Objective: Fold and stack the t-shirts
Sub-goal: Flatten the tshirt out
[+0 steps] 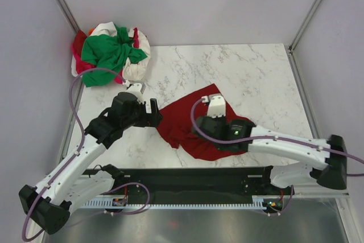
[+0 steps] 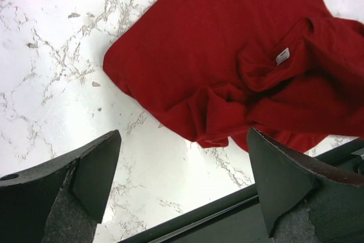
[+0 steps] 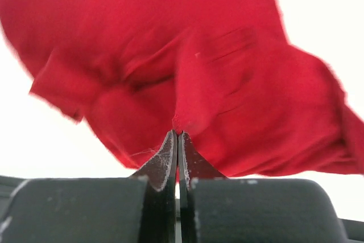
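The dark red t-shirt (image 1: 185, 124) lies crumpled in the middle of the marble table; its white tag (image 2: 282, 56) shows in the left wrist view. My right gripper (image 3: 178, 135) is shut on a pinch of this shirt (image 3: 187, 55) and sits over its right half (image 1: 206, 128). My left gripper (image 1: 154, 113) is open and empty at the shirt's left edge, its fingers (image 2: 96, 169) apart above bare table just short of the cloth (image 2: 216, 55). The green shirt (image 1: 108, 52), white shirt (image 1: 136, 64) and pinkish-red shirt (image 1: 78, 58) lie in a heap at the back left corner.
A black rail (image 1: 187, 177) runs along the table's near edge, also showing in the left wrist view (image 2: 227, 214). Grey walls with metal posts close in the table (image 1: 256, 78) on three sides.
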Action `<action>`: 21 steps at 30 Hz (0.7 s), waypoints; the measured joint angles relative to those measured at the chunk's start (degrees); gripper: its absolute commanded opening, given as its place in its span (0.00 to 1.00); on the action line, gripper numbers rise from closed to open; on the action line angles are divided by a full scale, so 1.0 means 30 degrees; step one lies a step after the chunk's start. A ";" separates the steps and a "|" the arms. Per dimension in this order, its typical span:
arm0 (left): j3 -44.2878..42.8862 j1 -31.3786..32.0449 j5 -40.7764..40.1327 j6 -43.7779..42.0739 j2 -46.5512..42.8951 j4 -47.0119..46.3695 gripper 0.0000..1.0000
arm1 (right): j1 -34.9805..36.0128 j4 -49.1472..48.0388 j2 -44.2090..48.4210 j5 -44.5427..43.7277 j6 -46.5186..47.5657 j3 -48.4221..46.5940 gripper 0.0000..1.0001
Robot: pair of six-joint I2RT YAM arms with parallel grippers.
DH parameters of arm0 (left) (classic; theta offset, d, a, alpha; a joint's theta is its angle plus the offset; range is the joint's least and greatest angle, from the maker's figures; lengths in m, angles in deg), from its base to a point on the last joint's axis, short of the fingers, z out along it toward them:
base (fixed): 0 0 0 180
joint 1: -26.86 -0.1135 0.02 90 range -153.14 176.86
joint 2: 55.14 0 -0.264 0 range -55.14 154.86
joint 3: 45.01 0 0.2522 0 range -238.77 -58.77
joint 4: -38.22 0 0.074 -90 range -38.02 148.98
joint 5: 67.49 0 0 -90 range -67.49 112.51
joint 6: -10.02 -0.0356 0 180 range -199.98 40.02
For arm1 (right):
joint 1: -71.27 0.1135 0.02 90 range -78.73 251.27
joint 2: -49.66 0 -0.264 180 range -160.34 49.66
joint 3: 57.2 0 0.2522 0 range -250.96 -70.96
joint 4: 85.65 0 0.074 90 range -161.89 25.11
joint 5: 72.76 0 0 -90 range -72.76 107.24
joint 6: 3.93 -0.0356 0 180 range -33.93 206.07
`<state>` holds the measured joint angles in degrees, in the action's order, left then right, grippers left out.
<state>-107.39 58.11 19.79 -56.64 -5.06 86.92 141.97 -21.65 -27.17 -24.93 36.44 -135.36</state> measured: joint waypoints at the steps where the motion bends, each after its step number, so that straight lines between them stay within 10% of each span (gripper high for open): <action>1: 0.0000 0.0000 -0.0007 0.0029 0.0204 0.0007 0.99 | -0.0656 0.0197 0.1049 -0.0168 0.0146 0.0189 0.00; 8: 0.0000 0.0000 -0.0109 0.1166 0.2674 -0.0051 0.96 | -0.7927 0.1005 0.6717 -0.1537 0.2696 0.0758 0.00; 21: 0.1355 0.0000 -0.0211 0.3191 0.8626 -0.4306 0.90 | -1.6211 0.0328 0.6849 -0.0911 0.7162 -0.0554 0.00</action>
<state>-103.32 58.11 19.16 -47.07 20.82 74.00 93.34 -20.67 -6.63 -27.66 57.93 -137.02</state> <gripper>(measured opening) 0.939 0.011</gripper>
